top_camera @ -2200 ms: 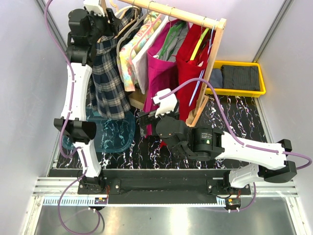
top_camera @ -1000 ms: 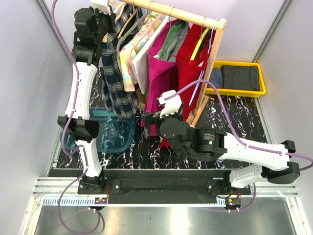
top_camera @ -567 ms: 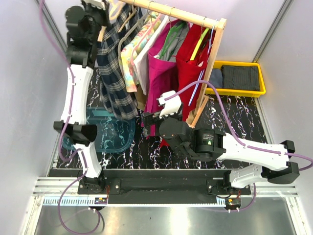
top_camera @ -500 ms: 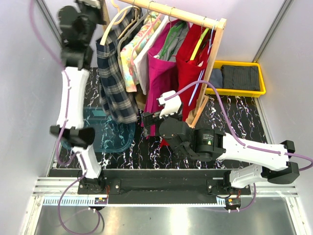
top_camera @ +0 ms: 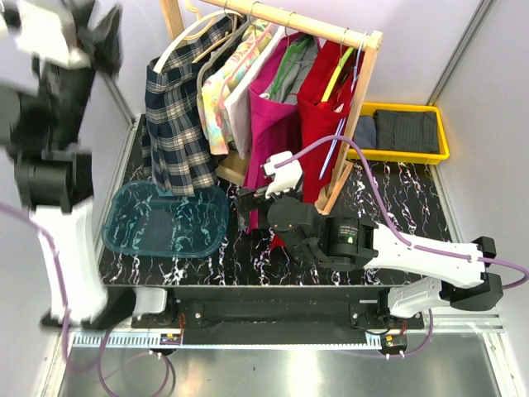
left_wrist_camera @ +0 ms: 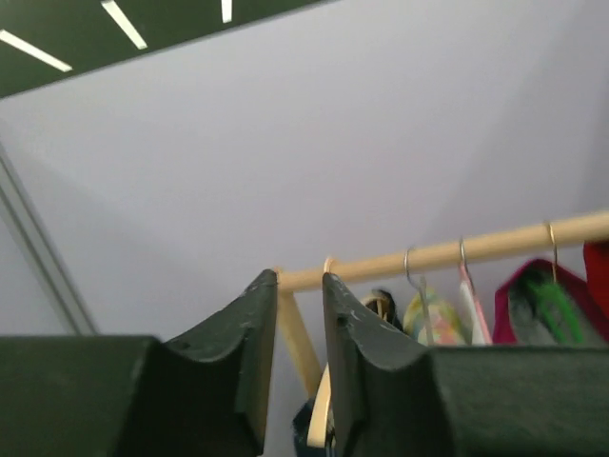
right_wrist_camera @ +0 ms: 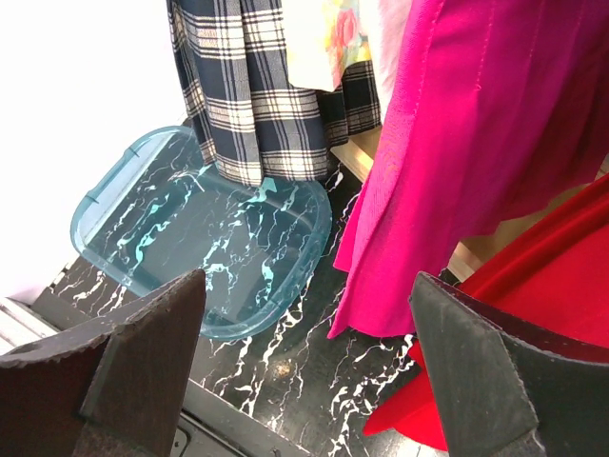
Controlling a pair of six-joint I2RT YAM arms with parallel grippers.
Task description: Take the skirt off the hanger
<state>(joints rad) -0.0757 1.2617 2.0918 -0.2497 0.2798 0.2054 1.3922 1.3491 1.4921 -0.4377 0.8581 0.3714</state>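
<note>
Two-arm rack scene. The left tool (left_wrist_camera: 298,278) is raised high and blurred in the overhead view; its two dark fingers (left_wrist_camera: 238,362) stand a narrow gap apart with nothing between them. Beyond its fingertips and well apart from them runs the wooden rail (left_wrist_camera: 457,252), with several hanger hooks on it. The plaid skirt (top_camera: 173,116) hangs on a pale hanger (top_camera: 183,33) at the end of the rail nearest the left tool, touched by neither tool. The right tool (right_wrist_camera: 306,278) sits well above the marbled bench (top_camera: 397,207), jaws spread wide and empty. Ahead of it and toward its left finger hangs the skirt's hem, over the far rim of a teal tray (right_wrist_camera: 114,205). A magenta garment (right_wrist_camera: 457,162) hangs just ahead of its right finger, with a red garment (right_wrist_camera: 533,314) nearer that finger. A yellow bin (top_camera: 405,155) holding dark cloth lies well away on the right tool's right.
</note>
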